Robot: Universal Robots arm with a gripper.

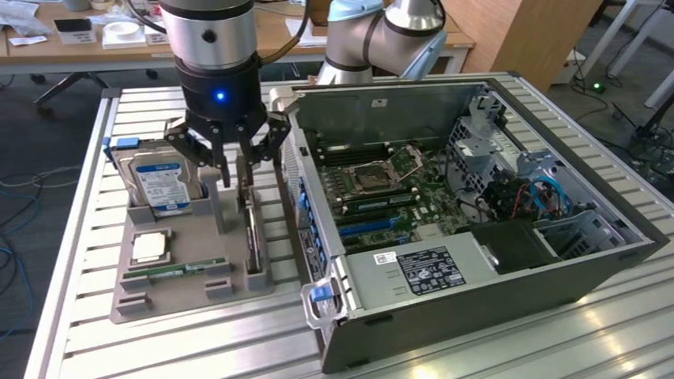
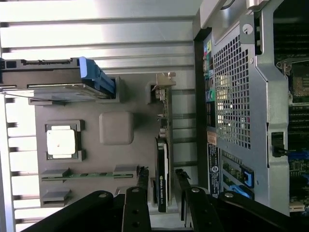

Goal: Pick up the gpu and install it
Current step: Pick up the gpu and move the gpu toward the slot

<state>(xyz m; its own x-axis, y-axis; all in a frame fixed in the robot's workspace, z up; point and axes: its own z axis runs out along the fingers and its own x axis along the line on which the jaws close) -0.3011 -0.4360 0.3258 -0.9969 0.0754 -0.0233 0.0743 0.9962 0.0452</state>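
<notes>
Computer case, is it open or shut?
Open: the computer case has no side cover, so the motherboard inside shows.

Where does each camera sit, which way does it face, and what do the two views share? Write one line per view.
Exterior view: off the arm, raised, looking down at tray and open computer case; arm and claw show.
Wrist view: on the wrist, looking down past the claw, its fingers open either side of the gpu.
Shared: claw, gpu, tray, computer case, hard drive.
</notes>
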